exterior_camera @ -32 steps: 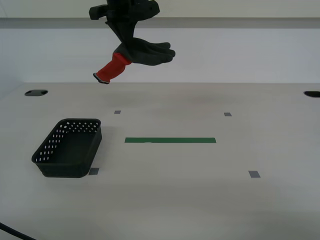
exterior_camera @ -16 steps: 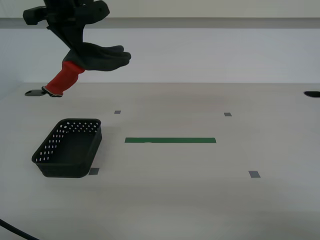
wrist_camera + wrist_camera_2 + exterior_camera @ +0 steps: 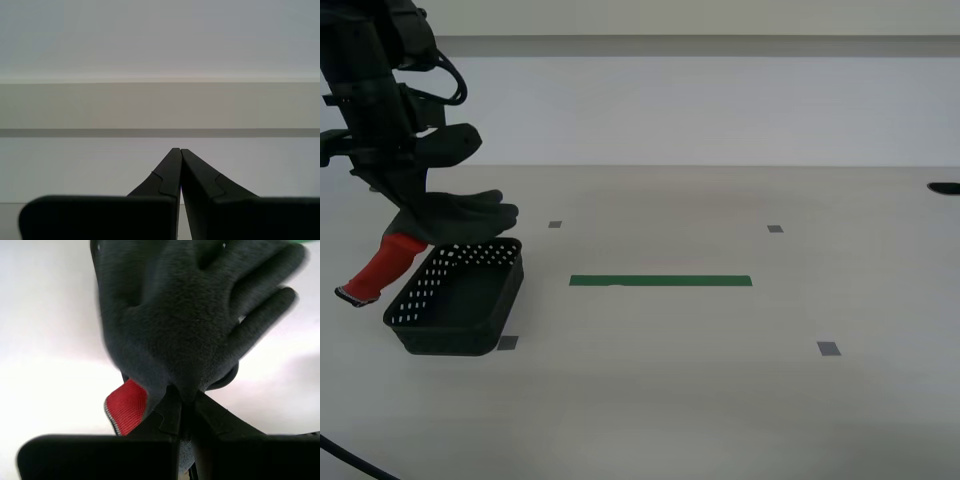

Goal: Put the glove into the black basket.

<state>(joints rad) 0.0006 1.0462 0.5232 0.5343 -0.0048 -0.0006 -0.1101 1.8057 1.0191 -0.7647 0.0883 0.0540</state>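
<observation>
My second gripper (image 3: 412, 208) is shut on the dark grey glove (image 3: 455, 216) and holds it just above the far rim of the black basket (image 3: 455, 300) at the exterior view's left. The glove's red cuff (image 3: 378, 270) hangs down outside the basket's left side. In the second wrist view the glove (image 3: 190, 320) fills the frame in front of the closed fingers (image 3: 172, 415), with the red cuff (image 3: 126, 407) beside them. My first gripper (image 3: 180, 152) is shut and empty, facing a bare wall; it is out of the exterior view.
A green tape strip (image 3: 660, 281) lies on the pale table (image 3: 720, 400) right of the basket. Small grey tape squares (image 3: 829, 349) mark the table. Dark holes sit at the far edge (image 3: 944, 188). A black cable (image 3: 350, 462) crosses the near left corner.
The second arm has carried the glove left and down, from high over the table's middle to just above the basket. The basket has not moved.
</observation>
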